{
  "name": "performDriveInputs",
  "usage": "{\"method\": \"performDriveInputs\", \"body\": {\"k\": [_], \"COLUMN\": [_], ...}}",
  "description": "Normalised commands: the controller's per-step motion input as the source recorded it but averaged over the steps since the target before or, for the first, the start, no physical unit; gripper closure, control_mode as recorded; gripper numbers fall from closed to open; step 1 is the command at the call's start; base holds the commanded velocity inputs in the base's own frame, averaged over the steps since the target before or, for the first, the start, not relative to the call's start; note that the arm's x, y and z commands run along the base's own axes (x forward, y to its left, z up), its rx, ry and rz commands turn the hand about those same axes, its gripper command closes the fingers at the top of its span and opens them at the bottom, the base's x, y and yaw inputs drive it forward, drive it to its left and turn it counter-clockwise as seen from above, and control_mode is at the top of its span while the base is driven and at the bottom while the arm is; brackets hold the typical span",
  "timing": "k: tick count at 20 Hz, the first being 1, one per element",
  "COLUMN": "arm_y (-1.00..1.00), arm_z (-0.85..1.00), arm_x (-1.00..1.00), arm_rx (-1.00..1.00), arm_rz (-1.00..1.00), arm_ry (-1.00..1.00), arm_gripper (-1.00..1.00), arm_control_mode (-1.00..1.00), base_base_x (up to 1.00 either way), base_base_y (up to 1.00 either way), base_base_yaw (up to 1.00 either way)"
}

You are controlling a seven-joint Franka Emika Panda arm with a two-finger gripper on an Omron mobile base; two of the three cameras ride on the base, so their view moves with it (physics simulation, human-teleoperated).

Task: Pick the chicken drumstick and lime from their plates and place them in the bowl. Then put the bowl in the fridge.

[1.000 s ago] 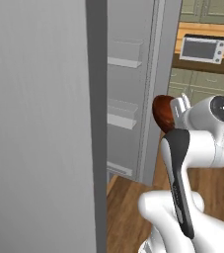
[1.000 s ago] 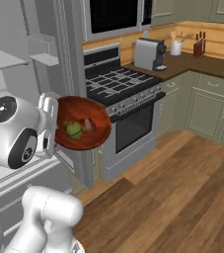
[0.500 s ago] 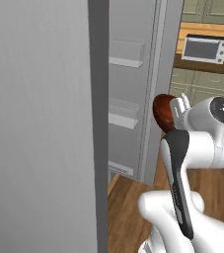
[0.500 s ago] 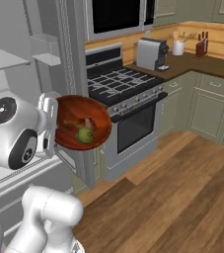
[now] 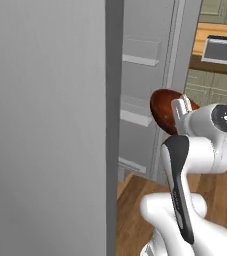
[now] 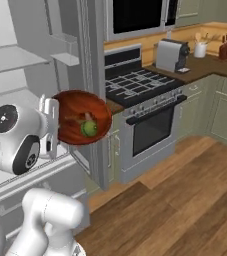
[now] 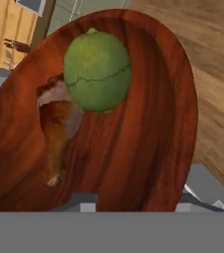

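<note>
My gripper (image 6: 53, 124) is shut on the rim of the reddish-brown bowl (image 6: 97, 112), holding it in the air, tipped steeply on its side. In the hand view the bowl (image 7: 153, 99) holds the green lime (image 7: 96, 70) and, beside it, the chicken drumstick (image 7: 56, 128). From the right base view the lime (image 6: 88, 129) lies low in the tilted bowl. The left base view has the bowl (image 5: 164, 106) just in front of the open fridge (image 5: 140, 60), beside its white door shelves. The plates are out of view.
The fridge's grey door (image 5: 45, 125) stands open close on the left. Fridge shelves (image 6: 15, 57) lie behind the arm. To the right are a stove (image 6: 140, 82), a coffee machine (image 6: 171, 55) on the counter and a wood floor (image 6: 175, 200).
The whole picture has shifted slightly, so the camera has moved. The lime has rolled a little inside the tilted bowl. The bowl stays in my grip.
</note>
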Motion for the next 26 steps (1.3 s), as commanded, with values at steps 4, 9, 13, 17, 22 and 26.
{"method": "performDriveInputs", "body": {"k": [4,9,13,17,22,26], "arm_y": [0.0,0.0,0.0,0.0,0.0,0.0], "arm_z": [0.0,0.0,0.0,0.0,0.0,0.0], "arm_x": [0.0,0.0,0.0,0.0,0.0,0.0], "arm_rx": [0.0,0.0,0.0,0.0,0.0,0.0], "arm_rz": [0.0,0.0,0.0,0.0,0.0,0.0], "arm_ry": [0.0,0.0,0.0,0.0,0.0,0.0], "arm_gripper": [1.0,1.0,1.0,1.0,1.0,1.0], "arm_control_mode": [1.0,1.0,1.0,1.0,1.0,1.0], "base_base_x": [-0.11,0.0,0.11,0.49,0.24,0.16], "base_base_y": [0.19,0.01,-0.14,-0.36,-0.62,0.0], "base_base_yaw": [0.43,0.53,0.6,0.61,0.51,0.43]}}
